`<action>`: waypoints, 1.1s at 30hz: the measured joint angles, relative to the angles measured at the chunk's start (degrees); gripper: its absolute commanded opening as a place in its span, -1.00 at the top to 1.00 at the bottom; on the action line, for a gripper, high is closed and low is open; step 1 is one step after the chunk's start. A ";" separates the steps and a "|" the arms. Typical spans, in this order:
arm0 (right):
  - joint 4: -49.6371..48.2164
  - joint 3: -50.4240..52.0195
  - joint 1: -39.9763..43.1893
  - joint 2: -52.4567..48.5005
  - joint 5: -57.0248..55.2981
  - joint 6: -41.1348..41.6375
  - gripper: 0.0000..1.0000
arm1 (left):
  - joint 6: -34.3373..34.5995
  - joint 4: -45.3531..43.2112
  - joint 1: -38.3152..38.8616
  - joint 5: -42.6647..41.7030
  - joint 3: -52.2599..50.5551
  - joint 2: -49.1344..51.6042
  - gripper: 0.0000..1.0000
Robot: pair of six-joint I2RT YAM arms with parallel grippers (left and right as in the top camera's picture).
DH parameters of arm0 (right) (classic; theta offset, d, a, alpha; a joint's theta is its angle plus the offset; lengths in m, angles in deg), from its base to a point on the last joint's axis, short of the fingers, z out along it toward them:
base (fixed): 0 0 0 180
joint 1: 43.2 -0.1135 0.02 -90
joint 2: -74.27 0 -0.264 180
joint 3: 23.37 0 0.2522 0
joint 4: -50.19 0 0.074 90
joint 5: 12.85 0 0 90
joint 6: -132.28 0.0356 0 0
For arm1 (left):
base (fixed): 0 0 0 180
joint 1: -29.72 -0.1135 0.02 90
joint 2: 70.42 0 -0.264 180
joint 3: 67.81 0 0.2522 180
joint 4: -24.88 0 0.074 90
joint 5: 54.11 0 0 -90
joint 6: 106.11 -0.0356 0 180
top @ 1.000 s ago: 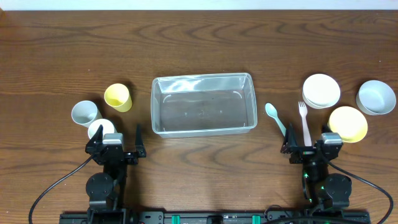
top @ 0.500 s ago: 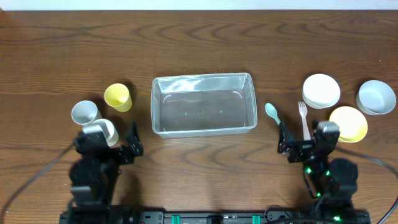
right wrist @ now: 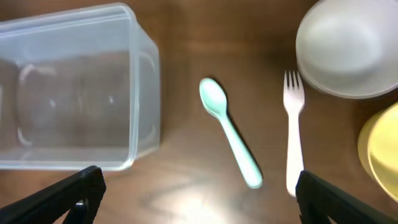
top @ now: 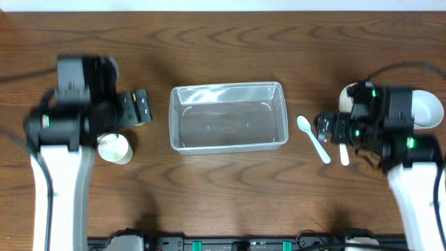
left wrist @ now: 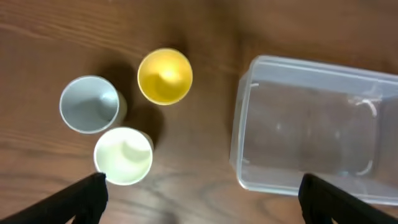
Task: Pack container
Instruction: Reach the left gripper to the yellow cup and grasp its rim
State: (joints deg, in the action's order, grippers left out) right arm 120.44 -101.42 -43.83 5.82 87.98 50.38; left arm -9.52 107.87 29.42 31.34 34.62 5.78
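I take the mint spoon (right wrist: pixel 230 132) as my landmark; it lies slanted on the wooden tabletop (top: pixel 223 188), with its scoop end toward the far side. Just to the right of it I see a white fork (right wrist: pixel 293 140), with the tines pointing away from me, not touching the spoon. Beyond the fork, right and further back, stands a white bowl (right wrist: pixel 348 50). A yellow bowl (right wrist: pixel 382 149) is right of the fork, cut by the frame edge. A grey bowl (top: pixel 431 108) is the furthest right, partly hidden. Well apart on the spoon's left stand three upright cups: the yellow cup (left wrist: pixel 165 76) is the nearest to it, then the white cup (left wrist: pixel 123 155), and the grey cup (left wrist: pixel 89 104) is the furthest.
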 measured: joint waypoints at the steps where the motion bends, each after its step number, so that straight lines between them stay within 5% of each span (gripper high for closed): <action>1: 1.97 -2.67 0.04 -2.64 0.13 -0.26 -0.98 | -0.44 0.52 0.00 0.00 2.38 2.27 -0.96; 15: 4.28 -6.43 0.35 -13.22 0.13 -2.34 -0.98 | -1.29 -3.63 0.00 0.02 5.25 19.19 -0.96; 33: 5.88 -6.43 0.35 -14.58 0.13 -2.54 -0.99 | -1.31 -4.33 -1.62 0.70 5.25 39.91 -0.97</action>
State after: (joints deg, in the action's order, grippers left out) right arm 126.32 -107.85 -43.48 -8.75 88.11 47.84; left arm -10.83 103.55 27.81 32.03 39.86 45.70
